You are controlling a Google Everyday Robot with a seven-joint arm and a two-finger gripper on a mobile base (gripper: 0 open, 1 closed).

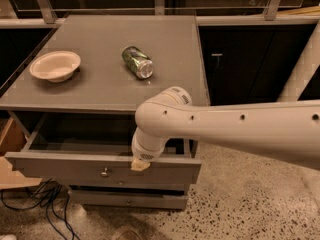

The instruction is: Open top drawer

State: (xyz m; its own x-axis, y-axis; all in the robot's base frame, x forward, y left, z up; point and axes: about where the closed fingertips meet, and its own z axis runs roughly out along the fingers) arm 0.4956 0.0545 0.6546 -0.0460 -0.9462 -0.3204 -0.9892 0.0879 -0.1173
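While the top drawer (60, 167) juts out from under the front edge of the grey worktop (100, 91), its grey interior open to view, the robot's gripper (140, 165) sits at the upper rim of the drawer's front panel, a little right of the middle of that front edge. Only a pale tip of the gripper shows below the white wrist, touching or all but touching the rim, and whether it is clenched on the panel or released cannot be told. The small round metal knob (104, 172) at the centre of the drawer front lies just left of and slightly below the gripper, apart from it. The thick white arm (235, 131) reaches in from the right side and crosses the worktop's front right corner. On the worktop, a shallow cream bowl (55, 65) stands upright near the left edge, and a green drink can (137, 61) lies on its side around the middle, its metal end turned toward the front right corner; the two are well apart. Beneath the open drawer a shorter grey drawer front (127, 200) sits closed, and dark cables (35, 204) trail on the speckled floor (240, 204) below the front left corner
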